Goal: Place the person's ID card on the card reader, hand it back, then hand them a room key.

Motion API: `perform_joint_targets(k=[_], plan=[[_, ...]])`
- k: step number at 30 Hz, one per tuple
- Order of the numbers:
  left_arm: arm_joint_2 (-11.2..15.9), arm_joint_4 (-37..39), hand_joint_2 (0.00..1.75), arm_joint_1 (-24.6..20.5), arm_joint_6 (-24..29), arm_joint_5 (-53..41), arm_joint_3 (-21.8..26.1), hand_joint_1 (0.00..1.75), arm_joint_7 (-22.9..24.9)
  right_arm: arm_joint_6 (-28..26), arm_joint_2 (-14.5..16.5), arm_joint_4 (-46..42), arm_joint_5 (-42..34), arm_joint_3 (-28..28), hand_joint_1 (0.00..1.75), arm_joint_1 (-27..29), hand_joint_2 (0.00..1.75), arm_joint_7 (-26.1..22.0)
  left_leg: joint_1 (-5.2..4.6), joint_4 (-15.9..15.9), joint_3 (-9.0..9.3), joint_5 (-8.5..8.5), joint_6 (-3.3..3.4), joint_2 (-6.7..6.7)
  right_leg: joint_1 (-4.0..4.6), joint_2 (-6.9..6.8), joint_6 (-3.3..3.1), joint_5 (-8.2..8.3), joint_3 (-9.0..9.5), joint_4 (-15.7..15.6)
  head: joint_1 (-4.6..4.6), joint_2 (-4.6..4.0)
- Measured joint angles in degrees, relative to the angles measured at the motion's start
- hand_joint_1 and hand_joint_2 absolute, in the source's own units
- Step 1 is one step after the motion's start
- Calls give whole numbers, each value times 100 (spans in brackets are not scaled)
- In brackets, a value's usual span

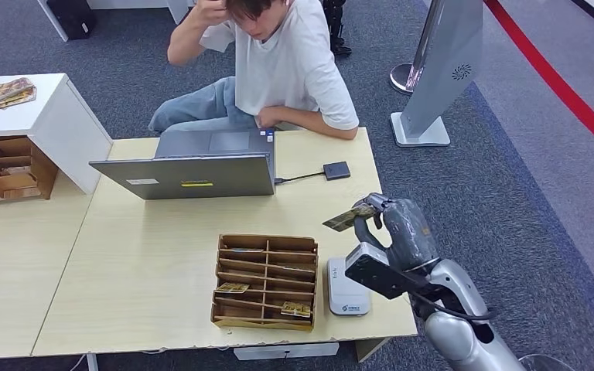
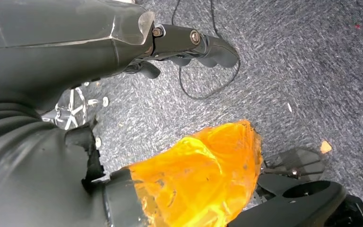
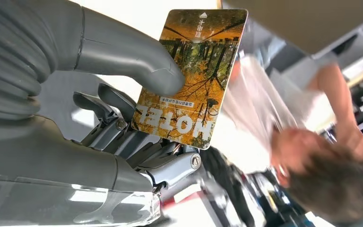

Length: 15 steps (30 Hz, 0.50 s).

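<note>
My right hand (image 1: 396, 224) is raised above the table's right side, pinching a room key card (image 1: 348, 219) between thumb and fingers. In the right wrist view the key card (image 3: 192, 75) shows an autumn-tree picture and the word HOTEL, with the thumb (image 3: 137, 66) pressed on its face. The white card reader (image 1: 345, 290) lies on the table just below my right forearm. The person (image 1: 278, 66) sits across the table, head down, one hand on their head. My left hand (image 2: 179, 45) hangs over the carpet with its fingers open and nothing in them.
A cardboard key tray (image 1: 266, 281) with a few cards in its slots stands left of the reader. An open laptop (image 1: 193, 166) and a small black box (image 1: 336, 170) on a cable lie between me and the person. A white cabinet (image 1: 39, 124) stands at the left.
</note>
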Motion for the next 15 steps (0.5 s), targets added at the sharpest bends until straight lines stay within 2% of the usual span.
perform_joint_targets(k=[2,6,15], plan=[[-10,0,0,34,66,43,64,0,-32,338,-8,11,-585,-180,175,169,175,-13,0,0,0,0,0,0,0,0,0,0,0,0,0,0],[-15,0,0,51,122,92,143,0,-68,760,-82,66,-1177,-325,175,251,175,70,0,0,-1,0,0,0,0,0,0,0,0,-1,1,0],[-44,0,0,56,181,133,232,0,-88,1247,-297,229,-1790,-454,175,269,175,181,0,1,-2,0,0,-1,-1,-1,0,0,0,-1,0,0]])
